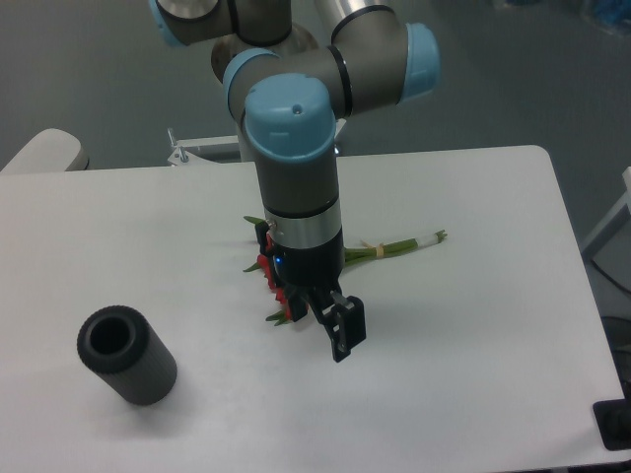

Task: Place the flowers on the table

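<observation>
The flowers (390, 247) lie flat on the white table (473, 335), a little behind its middle. Their green stems point right, and the red buds (267, 264) are mostly hidden behind my wrist. My gripper (343, 330) hangs above and in front of the buds, its fingers pointing down towards the near right. It looks open with nothing between the fingers, and it is not touching the flowers.
A dark grey ribbed cylinder (126, 356) stands upright at the table's front left. The arm's base and a metal bracket (202, 149) stand at the far edge. The table's right edge runs close to other furniture (613, 236).
</observation>
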You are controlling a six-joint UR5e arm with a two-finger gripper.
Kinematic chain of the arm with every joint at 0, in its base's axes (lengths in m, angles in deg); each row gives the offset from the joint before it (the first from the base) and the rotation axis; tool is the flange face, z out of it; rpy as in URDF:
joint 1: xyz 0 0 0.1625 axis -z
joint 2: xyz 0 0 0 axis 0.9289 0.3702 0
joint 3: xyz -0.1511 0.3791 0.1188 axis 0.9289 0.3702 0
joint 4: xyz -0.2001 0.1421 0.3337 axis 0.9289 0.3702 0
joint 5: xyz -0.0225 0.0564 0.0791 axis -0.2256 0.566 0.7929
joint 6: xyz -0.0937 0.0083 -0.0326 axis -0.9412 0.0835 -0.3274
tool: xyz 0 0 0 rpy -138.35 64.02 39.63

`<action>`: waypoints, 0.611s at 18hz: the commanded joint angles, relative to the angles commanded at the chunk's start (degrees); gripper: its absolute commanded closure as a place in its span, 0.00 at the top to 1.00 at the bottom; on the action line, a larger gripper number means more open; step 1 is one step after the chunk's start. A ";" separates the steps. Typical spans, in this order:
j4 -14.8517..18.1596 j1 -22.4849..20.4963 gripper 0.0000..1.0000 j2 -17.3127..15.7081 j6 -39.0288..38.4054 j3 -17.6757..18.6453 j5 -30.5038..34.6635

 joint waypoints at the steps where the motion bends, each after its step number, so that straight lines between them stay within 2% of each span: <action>1: 0.35 -0.09 0.88 0.00 0.00 -0.44 -0.79; 6: 1.85 -0.62 0.89 0.26 -0.09 -1.67 -1.67; 11: 1.94 -0.62 0.91 0.44 -0.09 -2.29 -2.11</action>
